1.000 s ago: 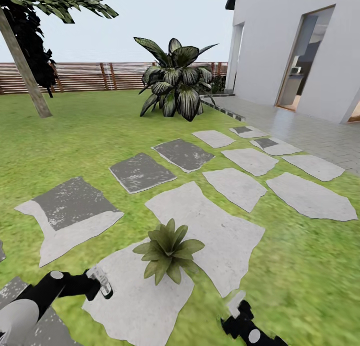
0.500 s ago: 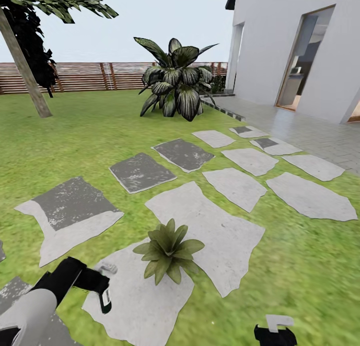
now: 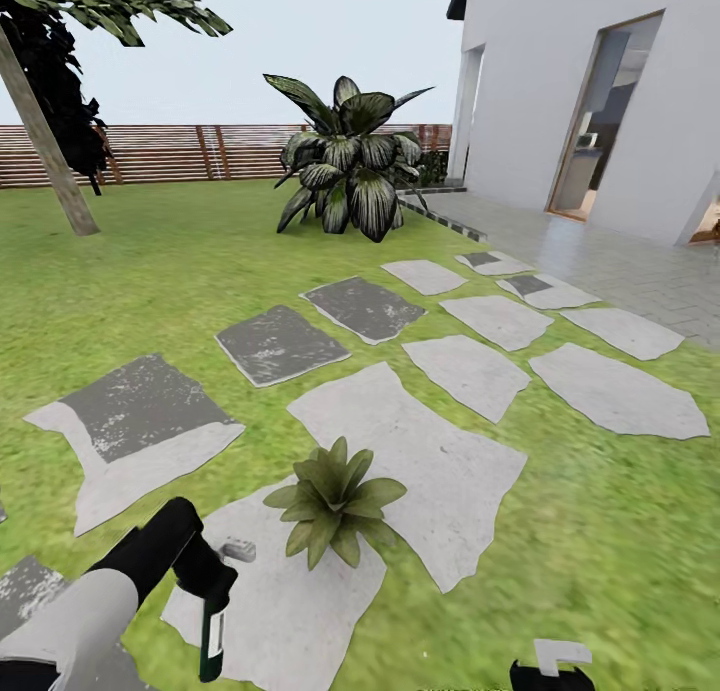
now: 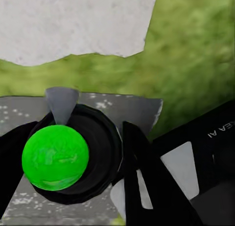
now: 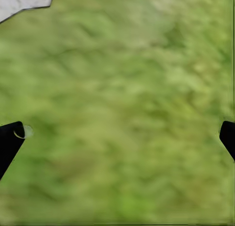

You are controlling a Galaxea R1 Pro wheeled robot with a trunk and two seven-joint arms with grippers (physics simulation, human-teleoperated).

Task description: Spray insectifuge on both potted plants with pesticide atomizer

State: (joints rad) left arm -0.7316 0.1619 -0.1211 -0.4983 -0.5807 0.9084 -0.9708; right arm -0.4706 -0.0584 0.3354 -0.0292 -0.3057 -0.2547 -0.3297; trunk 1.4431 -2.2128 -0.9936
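A green lawn runs back to a brown slatted fence, with a white house at the right and a tree at the far left. Grey stepping stones lie scattered across the grass, and a big dark bush with white-streaked leaves stands near the house corner.

One plant, a small rosette of pointed green leaves, sits on the stones in the foreground; its pot is hidden under the leaves.

Just left of it, the left claw hangs above a pale stone and grips the atomizer, a slim dark green bottle with a white label pointing straight down. In the left wrist view the black fingers are closed against the bottle's round dark end, which carries a bright green spot.

The right claw is at the lower edge of the head view, over grass. Its wrist view shows the two black fingertips spread wide apart, holding nothing.
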